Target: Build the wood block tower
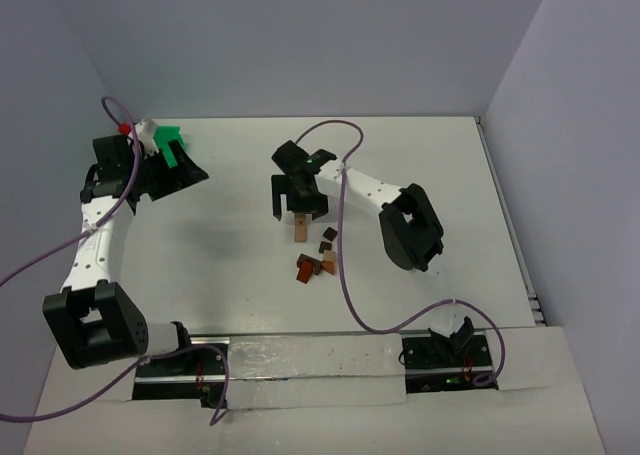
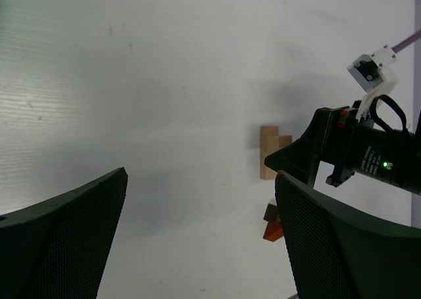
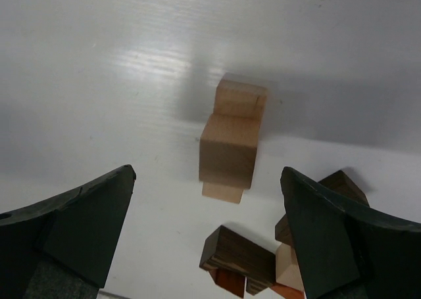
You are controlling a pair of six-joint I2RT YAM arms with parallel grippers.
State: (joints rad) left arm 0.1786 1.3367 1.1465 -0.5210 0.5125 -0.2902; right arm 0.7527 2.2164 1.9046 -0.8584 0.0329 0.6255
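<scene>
Right pincer [image 3: 205, 175]: jaws spread wide, nothing held, hovering over tan stack [image 3: 230, 141], no contact that I can see. Stack looks like two light tan blocks, one atop other, upper one offset a bit; stands on white table [image 1: 230, 235]. I judge tower only begun. Loose blocks [image 1: 315, 263], dark brown, reddish-brown and one tan, huddle just beside stack on arm-base side, none placed; all of those left to stack. Left pincer [image 2: 200, 181] well apart near green tray [image 1: 170, 135], wide open, empty.
</scene>
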